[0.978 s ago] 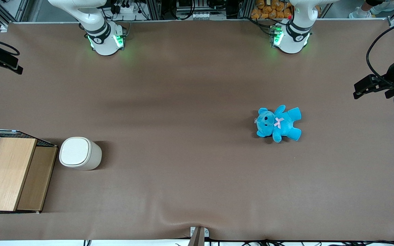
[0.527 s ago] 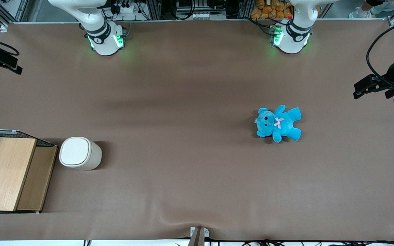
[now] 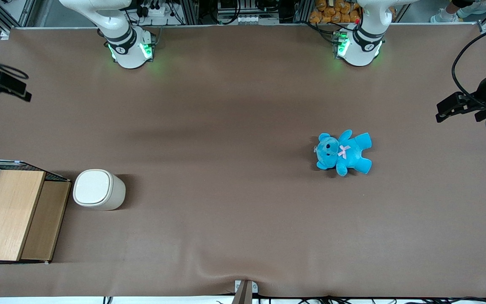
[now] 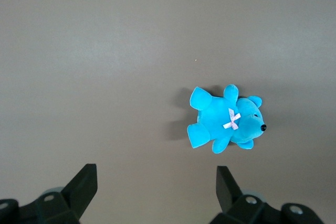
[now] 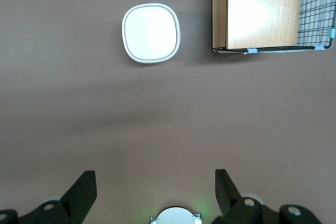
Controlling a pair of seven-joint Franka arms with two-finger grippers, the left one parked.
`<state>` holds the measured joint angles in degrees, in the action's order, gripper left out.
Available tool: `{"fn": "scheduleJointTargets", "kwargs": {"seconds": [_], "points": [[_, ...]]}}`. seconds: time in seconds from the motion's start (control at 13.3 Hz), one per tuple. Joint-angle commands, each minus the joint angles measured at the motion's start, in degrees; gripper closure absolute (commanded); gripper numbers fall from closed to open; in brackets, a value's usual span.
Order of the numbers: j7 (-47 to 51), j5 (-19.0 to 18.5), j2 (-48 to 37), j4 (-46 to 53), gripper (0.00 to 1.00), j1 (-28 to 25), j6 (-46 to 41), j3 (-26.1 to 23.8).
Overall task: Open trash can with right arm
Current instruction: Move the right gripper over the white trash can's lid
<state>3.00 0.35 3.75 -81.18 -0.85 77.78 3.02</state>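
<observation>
The trash can [image 3: 98,189] is a small cream-white bin with its flat lid shut. It stands on the brown table beside the wooden box. It also shows in the right wrist view [image 5: 151,33], seen from straight above. My right arm's gripper [image 3: 22,94] hangs high over the table edge at the working arm's end, farther from the front camera than the trash can and well apart from it. In the right wrist view the gripper [image 5: 155,188] is open wide and empty, with the arm's white base showing between its black fingers [image 5: 84,187].
A wooden box with wire mesh [image 3: 11,211] stands next to the trash can at the table's edge and shows in the right wrist view [image 5: 262,9]. A blue teddy [image 3: 343,152] lies toward the parked arm's end. The right arm's base [image 3: 129,50] stands at the table's back edge.
The right gripper has shifted a little nearer the front camera and slightly inward over the table. The trash can, box and teddy have not moved.
</observation>
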Motion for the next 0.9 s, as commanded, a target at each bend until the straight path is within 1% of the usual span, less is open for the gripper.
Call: {"fn": "scheduleJointTargets", "kwargs": {"seconds": [0.0, 0.15, 0.23, 0.38, 0.53, 0.6, 0.83], "points": [[-0.89, -0.35, 3.79, -0.99, 0.0, 0.5, 3.33, -0.2], [-0.8, -0.35, 5.29, -4.24, 0.0, 0.5, 7.9, -0.2], [-0.8, -0.35, 6.34, -5.04, 0.07, 0.41, 9.31, -0.2], [-0.8, -0.17, 9.41, -5.04, 0.46, 0.59, 11.68, -0.2], [-0.89, -0.17, 12.58, -5.04, 0.8, 0.76, 13.97, -0.2], [-0.8, -0.17, 13.9, -5.04, 0.99, 0.76, 15.29, -0.2], [-1.06, -0.17, 17.85, -5.04, 1.0, 1.99, 18.02, -0.2]]}}
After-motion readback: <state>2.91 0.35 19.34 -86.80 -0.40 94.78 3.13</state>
